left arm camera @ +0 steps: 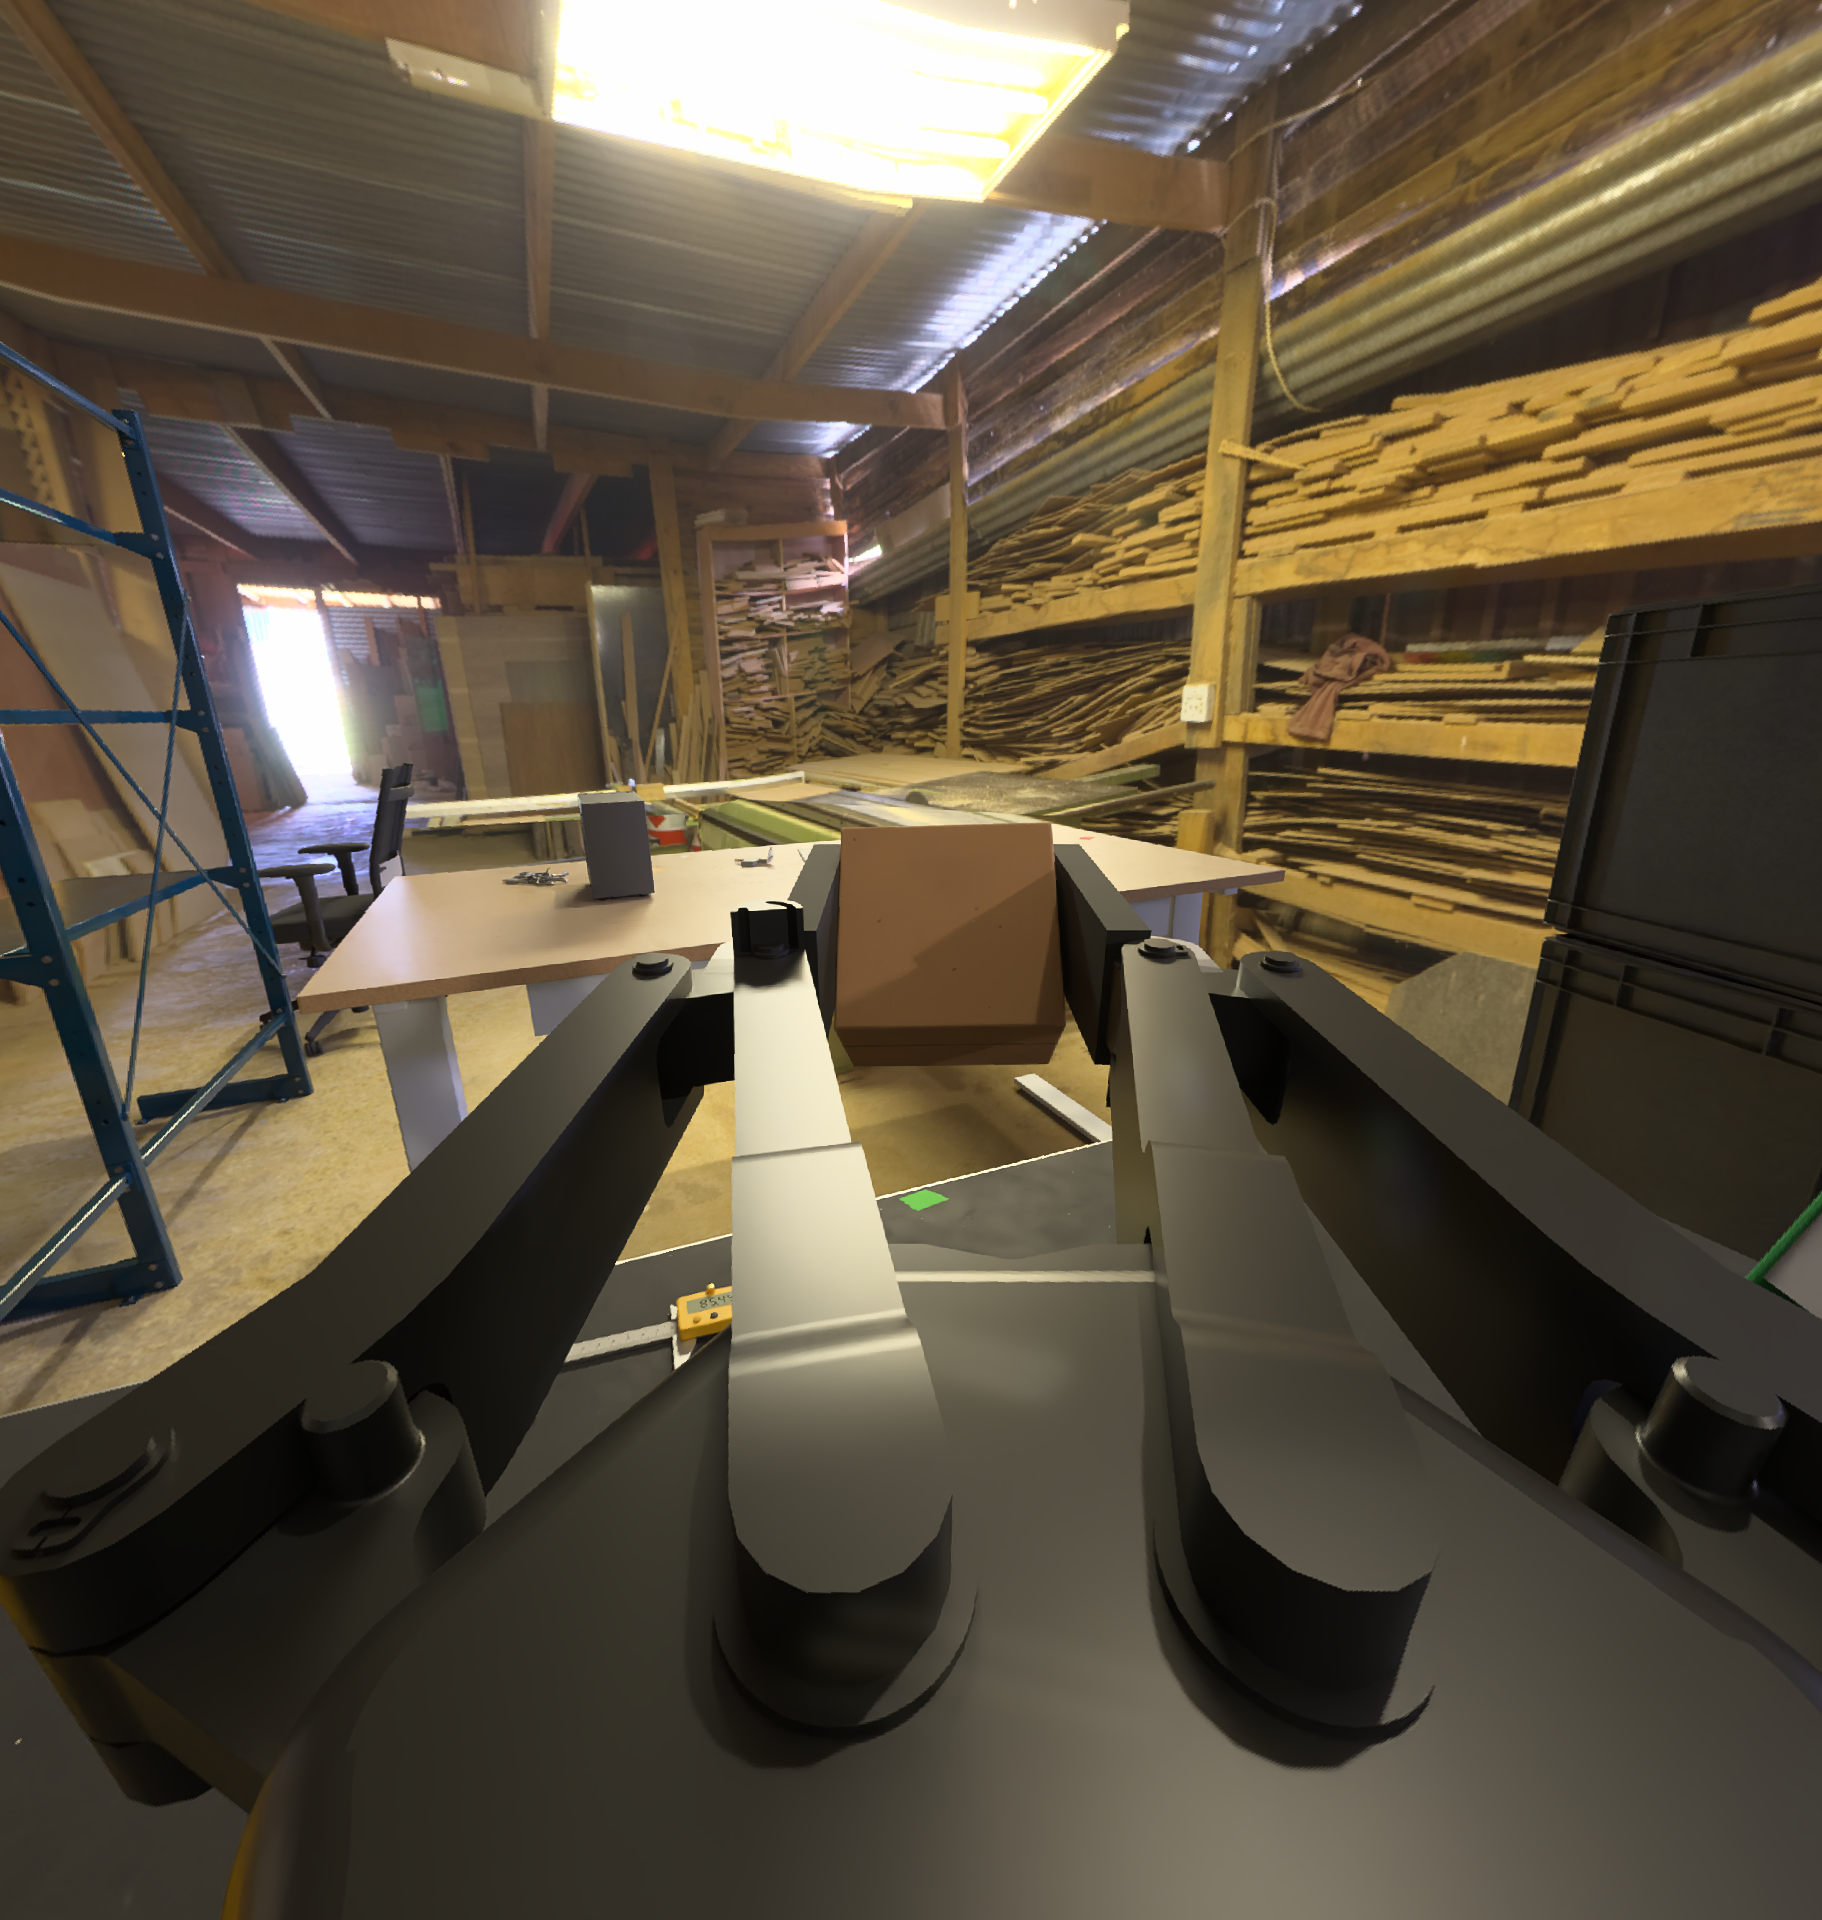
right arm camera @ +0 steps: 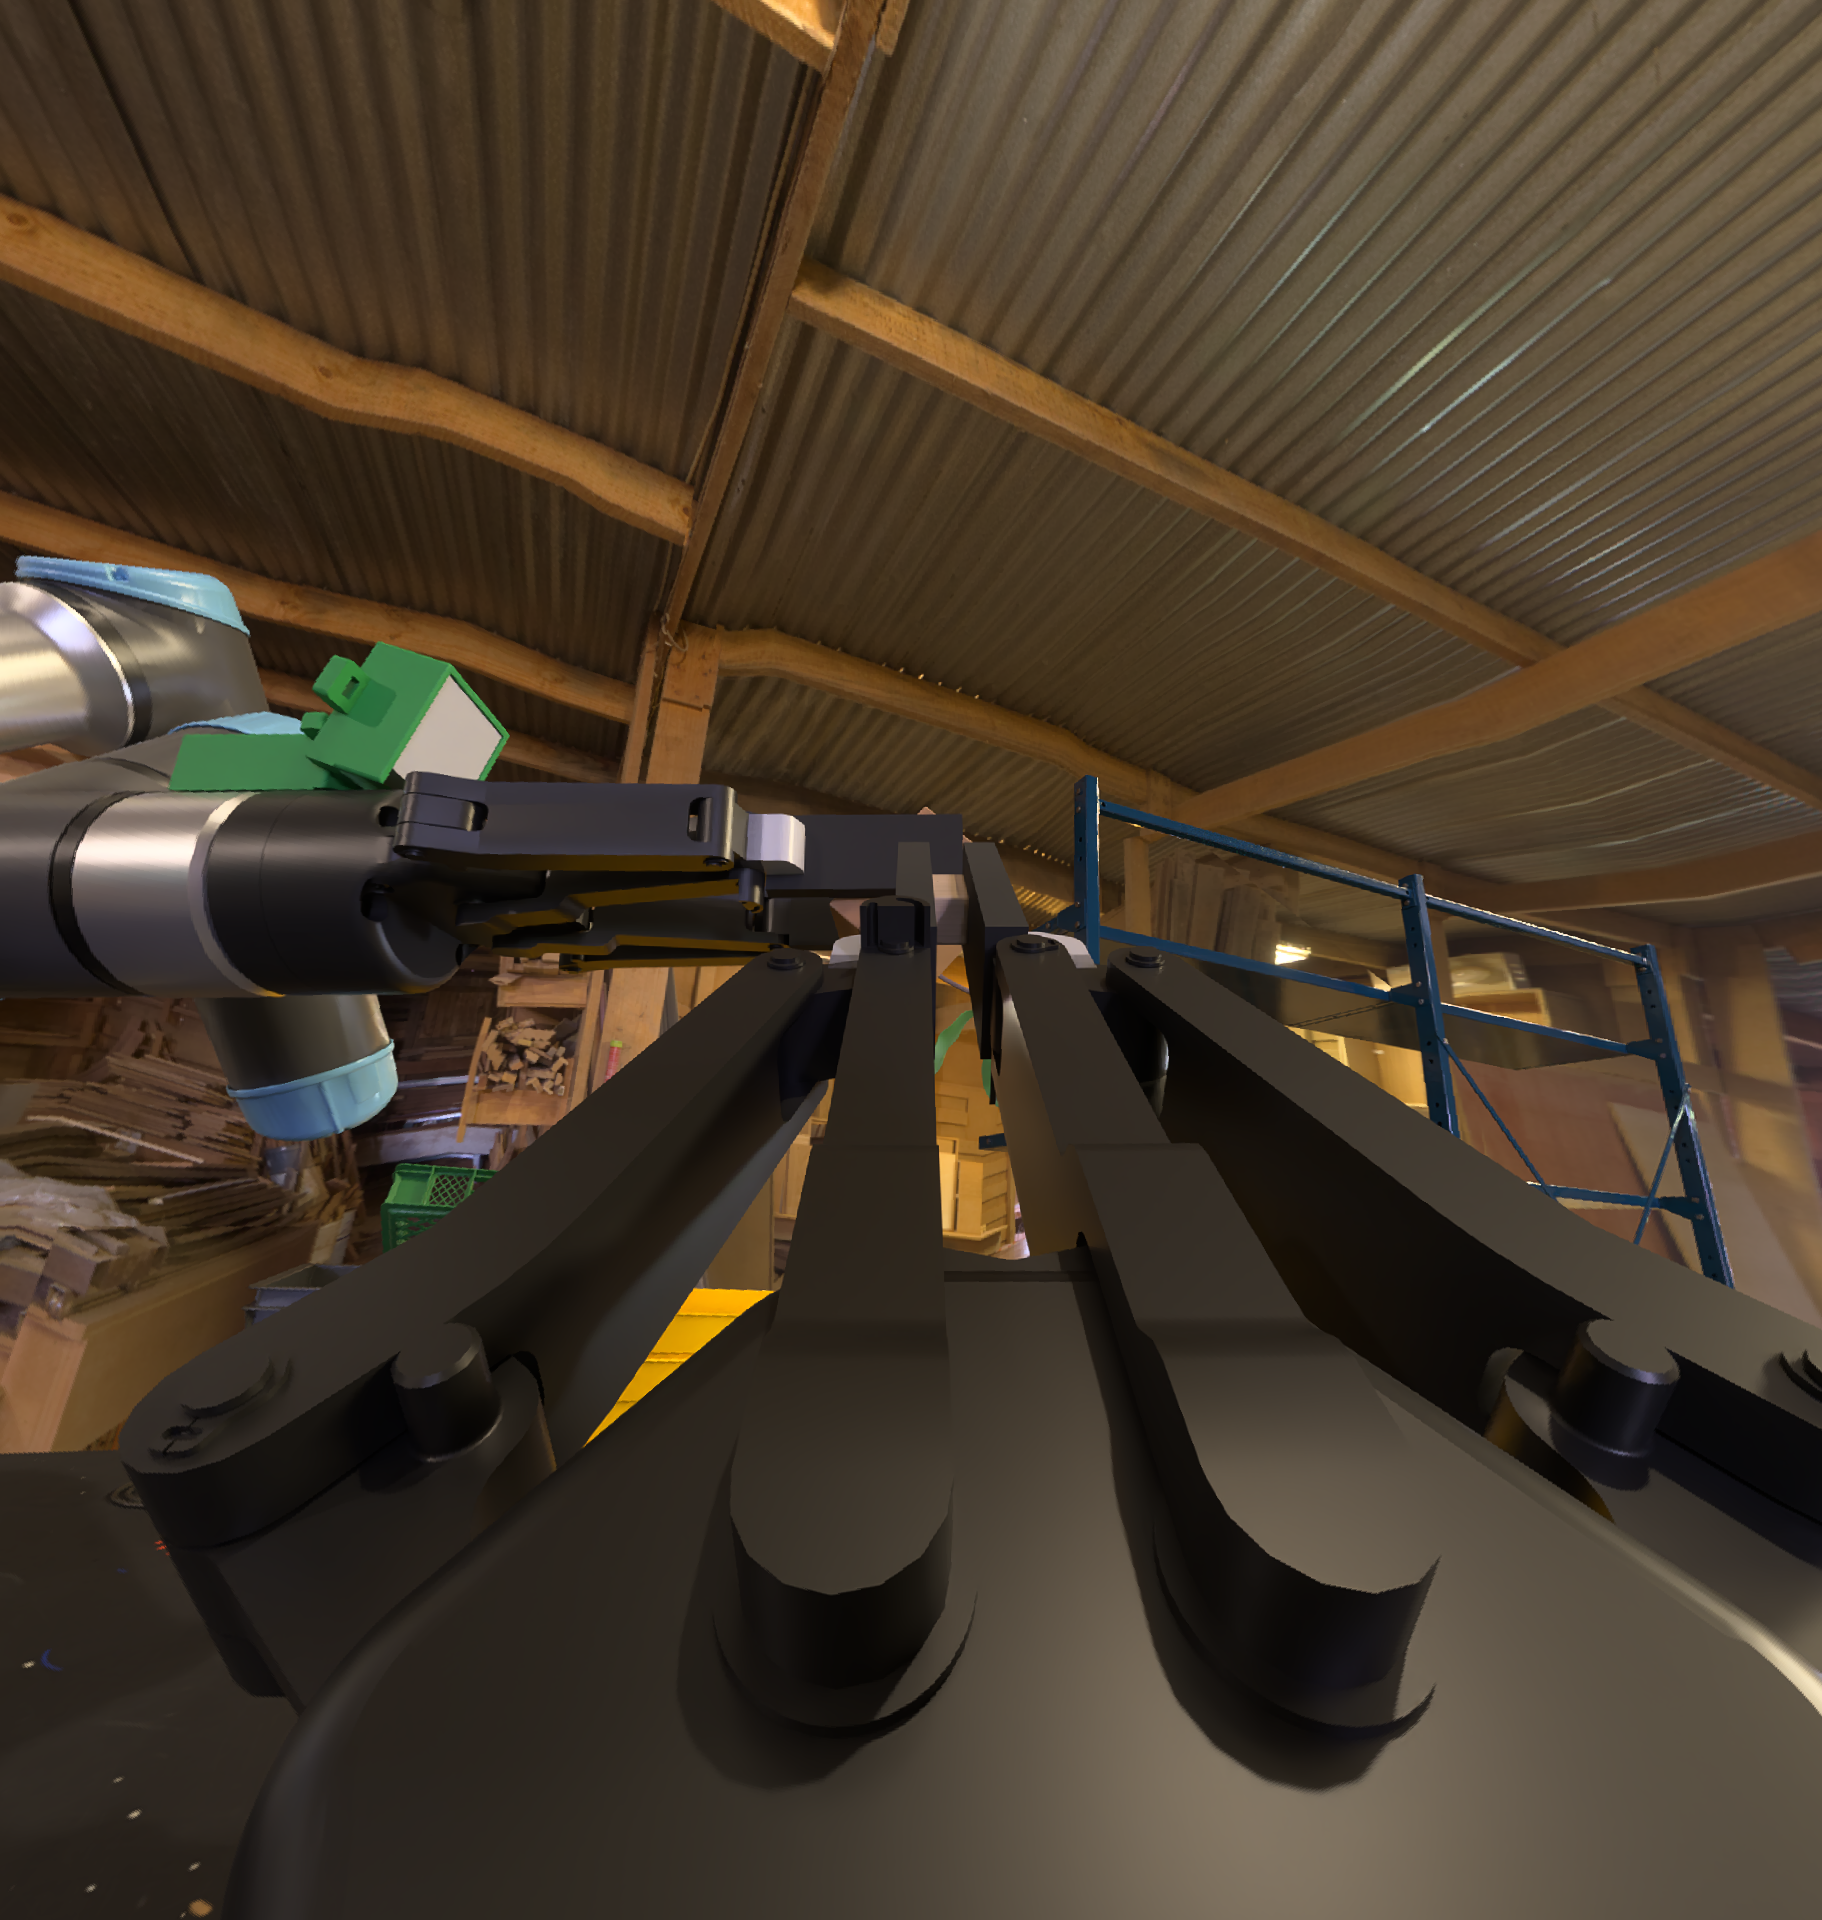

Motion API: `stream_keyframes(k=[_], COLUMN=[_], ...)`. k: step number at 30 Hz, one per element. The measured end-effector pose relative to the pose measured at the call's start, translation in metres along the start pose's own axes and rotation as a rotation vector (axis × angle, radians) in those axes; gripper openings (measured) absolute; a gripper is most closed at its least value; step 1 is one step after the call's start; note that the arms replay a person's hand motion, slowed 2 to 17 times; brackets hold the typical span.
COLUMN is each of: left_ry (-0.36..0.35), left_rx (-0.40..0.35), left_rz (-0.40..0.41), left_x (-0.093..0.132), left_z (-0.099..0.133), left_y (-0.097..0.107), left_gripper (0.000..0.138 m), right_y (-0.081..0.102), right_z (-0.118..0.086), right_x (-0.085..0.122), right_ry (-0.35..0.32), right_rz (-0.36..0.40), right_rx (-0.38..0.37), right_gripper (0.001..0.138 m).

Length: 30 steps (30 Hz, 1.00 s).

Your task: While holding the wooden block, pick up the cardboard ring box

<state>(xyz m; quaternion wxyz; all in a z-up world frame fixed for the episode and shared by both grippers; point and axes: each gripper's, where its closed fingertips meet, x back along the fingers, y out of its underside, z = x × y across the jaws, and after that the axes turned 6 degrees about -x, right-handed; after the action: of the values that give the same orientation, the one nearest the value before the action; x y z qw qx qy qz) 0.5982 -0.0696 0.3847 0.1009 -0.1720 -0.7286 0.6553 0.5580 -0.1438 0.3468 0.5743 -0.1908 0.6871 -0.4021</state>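
Where the cardboard ring box point(left arm camera: 943, 935) is: centre of the left wrist view, off any surface, with the floor and a pale table point(left arm camera: 471, 935) behind it.
Look of it: brown, with cut corners and a seam near its lower edge, which I take for the lid line.
Left gripper point(left arm camera: 948, 904): its fingers point(left arm camera: 1089, 914) pinch the box from left and right, pads flat on two opposite side walls.
Right gripper point(right arm camera: 948, 883): upper centre of the right wrist view, pointing up toward the roof; the fingers are drawn close, with a small pale piece between the tips.
Wooden block point(right arm camera: 951, 891): that pale piece, by my judgement; too little shows to be sure.
Weight: the box is probably light and hollow.
Stiffness: thin card walls likely give under a hard squeeze, so a moderate pinch suits it.
Surface: matt card, likely not slippery on rubber pads.
Where to hold: across flat walls, below the cut corners, and not on the lid alone, since the base could drop away at the seam.
Risk: the two grippers sit close together in the right wrist view, so a bump could loosen either hold.
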Motion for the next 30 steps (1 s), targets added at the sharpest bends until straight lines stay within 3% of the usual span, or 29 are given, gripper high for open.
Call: stream_keyframes(k=[13, 30], left_ry=[-0.003, -0.022], left_rx=[0.023, -0.011], left_rz=[0.026, 0.057], left_x=[0.003, 0.005], left_z=[0.003, 0.007], left_y=[0.006, 0.004], left_gripper=[0.052, 0.052], right_y=[0.005, 0.009], right_z=[0.001, 0.003], right_x=[-0.002, -0.003], right_ry=[0.006, 0.007], right_rz=[-0.023, -0.044], right_rx=[-0.002, -0.035], right_gripper=[0.009, 0.009])
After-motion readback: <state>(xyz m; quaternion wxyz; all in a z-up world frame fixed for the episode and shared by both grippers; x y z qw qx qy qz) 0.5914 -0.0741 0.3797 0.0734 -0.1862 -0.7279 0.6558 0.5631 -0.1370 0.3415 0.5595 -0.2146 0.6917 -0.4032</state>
